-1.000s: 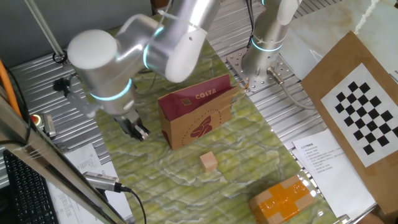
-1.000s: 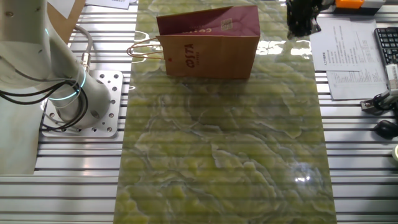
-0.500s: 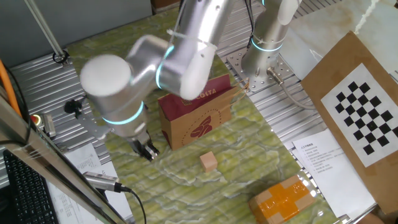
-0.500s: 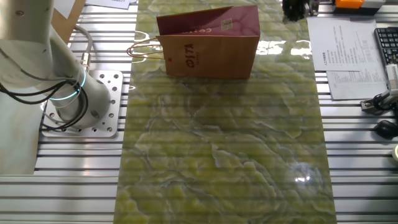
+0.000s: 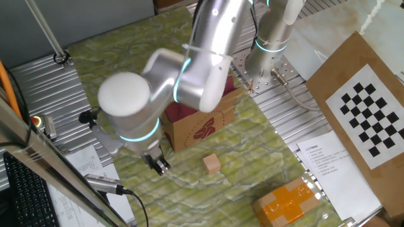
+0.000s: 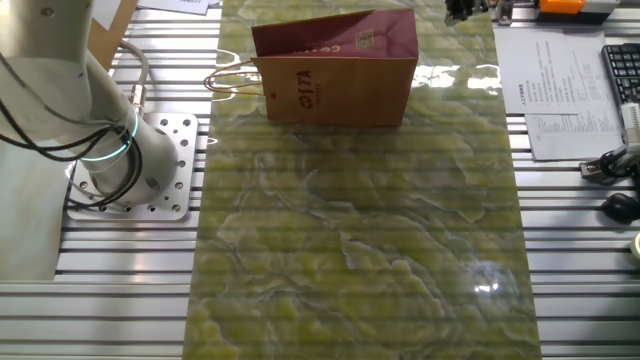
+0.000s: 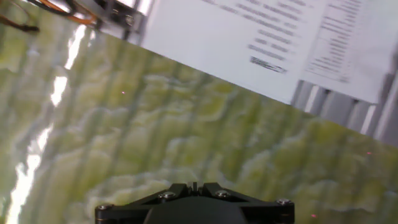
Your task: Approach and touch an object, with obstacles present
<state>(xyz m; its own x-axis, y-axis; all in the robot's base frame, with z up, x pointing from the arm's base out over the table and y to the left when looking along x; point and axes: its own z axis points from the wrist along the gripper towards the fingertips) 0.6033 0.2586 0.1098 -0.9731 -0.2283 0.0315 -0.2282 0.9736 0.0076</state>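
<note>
The small pale tan wooden cube (image 5: pixel 212 164) sits on the green marbled mat (image 5: pixel 189 189), in front of the upright brown COSTA paper bag (image 5: pixel 203 122). The bag also shows in the other fixed view (image 6: pixel 335 65), where it hides the cube. My gripper (image 5: pixel 158 165) hangs low over the mat, left of the cube and past the bag's left front corner, with its dark fingers together and nothing in them. In the other fixed view only its tip (image 6: pixel 470 8) shows at the top edge. The hand view shows the closed fingertips (image 7: pixel 194 185) over bare mat; no cube is in it.
A larger orange-yellow tape-wrapped box (image 5: pixel 290 202) lies at the mat's front right. A checkerboard panel (image 5: pixel 372 113) and printed sheets (image 5: pixel 325 161) lie to the right. Papers (image 7: pixel 261 37) and a cable (image 5: pixel 104 183) lie beside the mat near the gripper. The arm base (image 5: pixel 268 53) stands behind the bag.
My gripper has moved along the mat's edge, from beside the bag to in front of it, closer to the cube. In the other fixed view it has slid nearly out of frame.
</note>
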